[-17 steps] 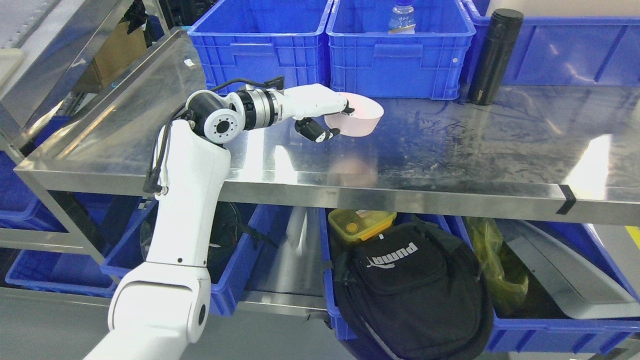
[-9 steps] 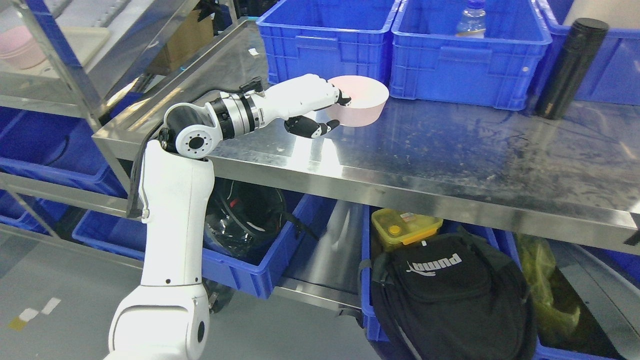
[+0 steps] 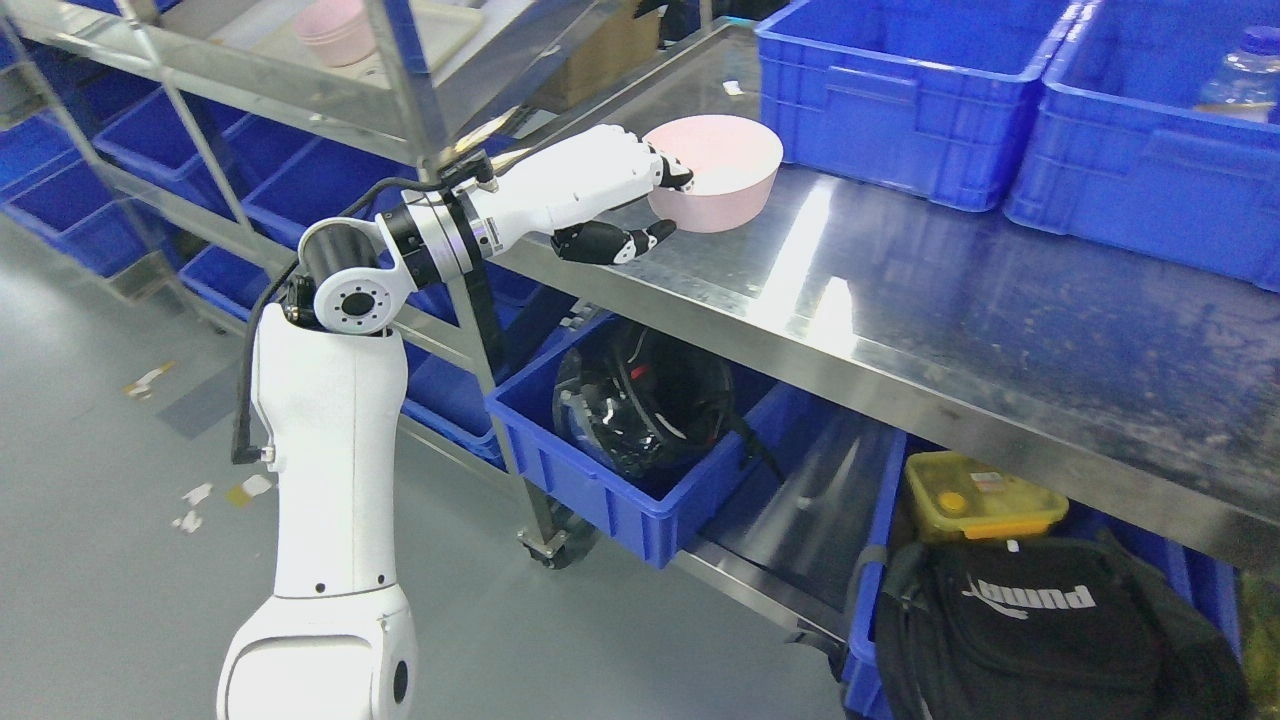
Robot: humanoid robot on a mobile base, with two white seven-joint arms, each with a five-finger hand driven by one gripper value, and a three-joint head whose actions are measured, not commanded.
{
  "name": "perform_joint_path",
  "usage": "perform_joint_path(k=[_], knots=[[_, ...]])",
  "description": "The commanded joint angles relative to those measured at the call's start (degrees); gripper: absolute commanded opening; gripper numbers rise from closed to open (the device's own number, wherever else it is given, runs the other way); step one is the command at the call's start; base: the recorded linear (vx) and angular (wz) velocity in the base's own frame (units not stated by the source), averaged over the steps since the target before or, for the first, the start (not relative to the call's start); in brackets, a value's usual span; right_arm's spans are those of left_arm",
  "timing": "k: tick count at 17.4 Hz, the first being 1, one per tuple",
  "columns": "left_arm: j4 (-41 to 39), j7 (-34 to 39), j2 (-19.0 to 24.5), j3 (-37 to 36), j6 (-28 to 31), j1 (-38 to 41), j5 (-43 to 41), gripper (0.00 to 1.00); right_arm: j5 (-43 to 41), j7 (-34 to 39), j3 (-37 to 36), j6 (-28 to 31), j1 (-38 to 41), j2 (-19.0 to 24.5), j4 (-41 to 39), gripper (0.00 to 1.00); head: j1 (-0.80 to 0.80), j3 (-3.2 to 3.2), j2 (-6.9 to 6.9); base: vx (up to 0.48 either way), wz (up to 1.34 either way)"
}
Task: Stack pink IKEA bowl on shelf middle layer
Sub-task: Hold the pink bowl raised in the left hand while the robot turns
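Head view — the only one. The white left hand (image 3: 640,200) has its fingers curled over the near rim of the shallow pink plastic bowl (image 3: 715,172), thumb beneath and fingertips inside, so the bowl is pinched by its wall and carried clear of the steel desk (image 3: 900,300), roughly level. That rim pinch looks chosen to leave the underside free, which would let the bowl drop straight into another one. The arm is bent at the elbow and reaches across the desk's left corner, towards the blue crates, with the wheeled metal shelf rack (image 3: 420,90) standing just beside the desk. On a pale tray on that rack sits the stack of pink bowls (image 3: 338,30) — its count I cannot tell — presumably the destination, well apart from the held bowl. The right arm is not visible.

Counted: one held bowl, two blue plastic crates (image 3: 900,100) on the desk, one clear water bottle (image 3: 1240,70) in the right crate, one black backpack (image 3: 1040,640) and one yellow lunch box (image 3: 985,500) below.
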Motion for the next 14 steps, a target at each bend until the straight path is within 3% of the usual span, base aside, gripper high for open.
perform_joint_path(k=[1,14], knots=[[-3.4,0.1,1.0,1.4,0.0,1.0,1.2,0.0,0.0,0.0,0.0,0.0,1.2,-1.0,-1.0,1.0,0.0,0.0,0.0,-0.033,0.6],[-3.9,0.1,1.0,1.5,0.0,1.6,1.3,0.01,0.0,0.0,0.0,0.0,1.2,-1.0,-1.0,1.0,0.0,0.0,0.02,-0.059,0.91]])
